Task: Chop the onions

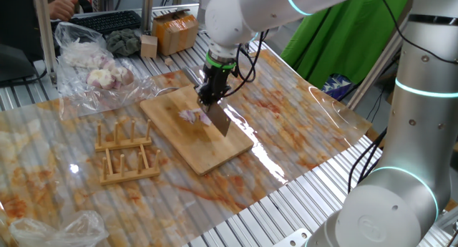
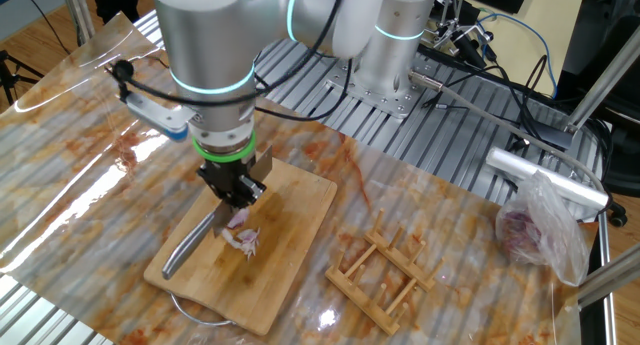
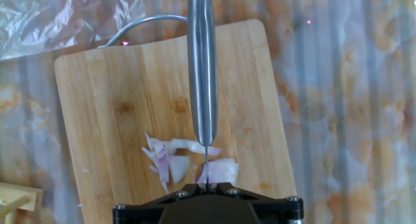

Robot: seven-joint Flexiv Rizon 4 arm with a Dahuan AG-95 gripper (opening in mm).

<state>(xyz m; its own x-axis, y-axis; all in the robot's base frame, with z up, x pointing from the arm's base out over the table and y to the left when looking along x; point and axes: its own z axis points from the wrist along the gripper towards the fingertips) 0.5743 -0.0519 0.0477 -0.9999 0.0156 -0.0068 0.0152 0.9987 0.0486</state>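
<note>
The onions (image 3: pixel 170 160) are a small cluster of pale pink and white slices on the wooden board (image 3: pixel 117 87). They also show in one fixed view (image 1: pixel 192 117) and the other fixed view (image 2: pixel 243 235). My gripper (image 3: pixel 207 184) is shut on a knife (image 3: pixel 203 68), whose edge is just above the board, by the slices. In one fixed view the gripper (image 1: pixel 212 95) stands right over the onions with the blade (image 1: pixel 217 121) just above the board. In the other fixed view the gripper (image 2: pixel 232 190) holds the knife (image 2: pixel 190 245) beside the slices.
A wooden rack (image 1: pixel 125 152) lies left of the board. A plastic bag with whole bulbs (image 1: pixel 96 57) sits at the back left. A cardboard box (image 1: pixel 175 31) and a keyboard (image 1: pixel 107 21) are behind. A wrinkled plastic sheet (image 1: pixel 300 111) covers the table.
</note>
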